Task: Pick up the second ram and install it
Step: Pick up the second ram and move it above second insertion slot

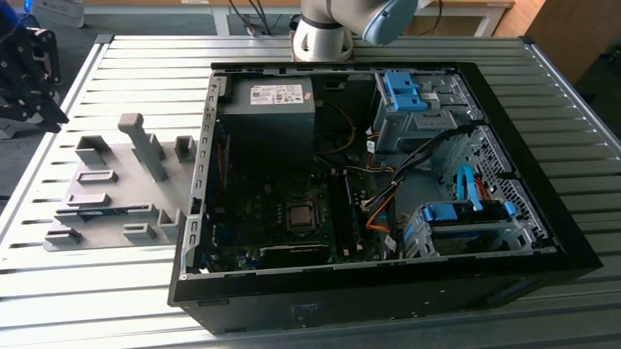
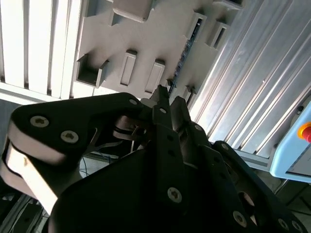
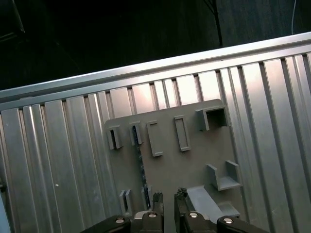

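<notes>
Pincer (image 3: pixel 167 199) parted, second ram (image 3: pixel 141 167) edge-up in fixture (image 3: pixel 194 165), lengthwise toward pincer

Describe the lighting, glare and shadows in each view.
Exterior view: an uneven daylight sheen lies on the ribbed table, while the inside of the PC case sits in deep shadow. Second wrist view: some table slats blow out white, and the gripper is a dark, backlit mass. First wrist view: soft, even light falls on the grey fixture, and the area beyond the table is almost black.
</notes>
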You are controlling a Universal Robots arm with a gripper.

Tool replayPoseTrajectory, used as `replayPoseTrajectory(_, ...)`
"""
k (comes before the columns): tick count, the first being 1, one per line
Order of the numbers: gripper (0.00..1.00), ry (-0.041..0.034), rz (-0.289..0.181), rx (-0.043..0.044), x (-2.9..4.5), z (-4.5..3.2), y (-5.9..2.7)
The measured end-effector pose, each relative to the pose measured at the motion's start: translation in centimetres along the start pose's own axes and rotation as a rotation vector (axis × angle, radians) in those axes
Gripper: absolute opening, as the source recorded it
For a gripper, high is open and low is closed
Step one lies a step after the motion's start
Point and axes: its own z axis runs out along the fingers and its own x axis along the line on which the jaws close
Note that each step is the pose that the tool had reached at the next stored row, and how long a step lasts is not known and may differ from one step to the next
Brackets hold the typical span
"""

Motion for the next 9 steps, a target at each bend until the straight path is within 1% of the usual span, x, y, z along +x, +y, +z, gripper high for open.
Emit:
replayPoseTrajectory(1, 0.24, -0.0001, 0.000, 0.0002, 0.00, 0.01, 0.01)
replayPoseTrajectory(3, 0.24, -0.0001, -0.004, 0.0003, 0.00, 0.06, 0.01)
replayPoseTrajectory(7, 0.24, 0.0005, -0.073, -0.0001, 0.01, 0.22, 0.01)
replayPoseTrajectory(8, 0.25, 0.0007, -0.082, -0.0003, 0.04, 0.29, 0.02)
replayPoseTrajectory(9, 0.31, 0.0009, -0.087, -0.0010, 0.09, 0.35, 0.02)
